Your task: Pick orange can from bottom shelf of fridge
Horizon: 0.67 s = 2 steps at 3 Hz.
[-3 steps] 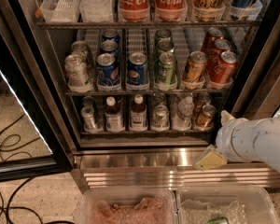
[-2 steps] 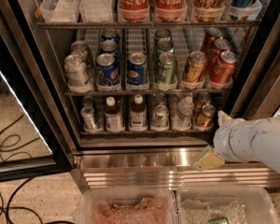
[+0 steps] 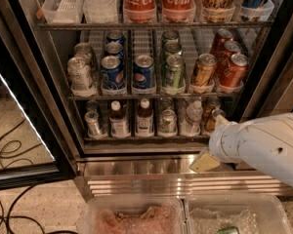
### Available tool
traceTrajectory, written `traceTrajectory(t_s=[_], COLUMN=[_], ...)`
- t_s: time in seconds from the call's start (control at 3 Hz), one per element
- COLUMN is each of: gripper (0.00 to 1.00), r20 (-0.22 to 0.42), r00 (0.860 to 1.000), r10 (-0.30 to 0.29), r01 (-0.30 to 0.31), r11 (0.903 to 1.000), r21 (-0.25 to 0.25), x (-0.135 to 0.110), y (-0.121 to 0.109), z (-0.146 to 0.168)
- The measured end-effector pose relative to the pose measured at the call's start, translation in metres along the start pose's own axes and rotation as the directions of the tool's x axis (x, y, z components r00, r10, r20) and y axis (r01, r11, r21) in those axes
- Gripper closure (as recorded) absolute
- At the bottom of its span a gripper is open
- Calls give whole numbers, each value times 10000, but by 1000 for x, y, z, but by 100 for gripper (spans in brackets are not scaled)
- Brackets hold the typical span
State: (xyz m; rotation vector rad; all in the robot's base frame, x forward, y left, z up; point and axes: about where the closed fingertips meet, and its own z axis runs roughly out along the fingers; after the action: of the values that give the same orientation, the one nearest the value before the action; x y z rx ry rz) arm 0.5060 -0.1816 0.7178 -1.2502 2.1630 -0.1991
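Note:
The fridge (image 3: pixel 263 77) stands open in front of me. The orange can (image 3: pixel 209 122) stands at the right end of the bottom shelf (image 3: pixel 146 138), with another can close behind it. My gripper (image 3: pixel 212 140) hangs on the white arm at the lower right, just in front of that end of the shelf. It is open and empty: the upper tan fingertip (image 3: pixel 219 120) is beside the can and the lower one (image 3: pixel 204 161) is in front of the steel base. The can stands on the rack, not held.
On the bottom shelf left of the can stand a clear bottle (image 3: pixel 191 117), a green can (image 3: pixel 167 121), brown bottles (image 3: pixel 144 117) and a silver can (image 3: pixel 93 123). Above are a gold-amber can (image 3: pixel 203 70) and red-orange cans (image 3: pixel 233 69). The glass door (image 3: pixel 19 126) is open at the left. Two plastic bins (image 3: pixel 185 213) sit below.
My gripper and arm have moved left, toward the right end of the bottom shelf. The upper fingertip now sits beside the orange can. The drinks have not moved.

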Motion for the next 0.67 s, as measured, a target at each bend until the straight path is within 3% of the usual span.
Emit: traceTrajectory(t_s=[0.33,0.67], gripper=[0,0], r20=[48,641], r00=[10000,9971], r10=[19,399], r01=[-19,-407], r11=[9999,9991], r21=[99,111], x=[3,9], y=[0,-11], z=[0,15])
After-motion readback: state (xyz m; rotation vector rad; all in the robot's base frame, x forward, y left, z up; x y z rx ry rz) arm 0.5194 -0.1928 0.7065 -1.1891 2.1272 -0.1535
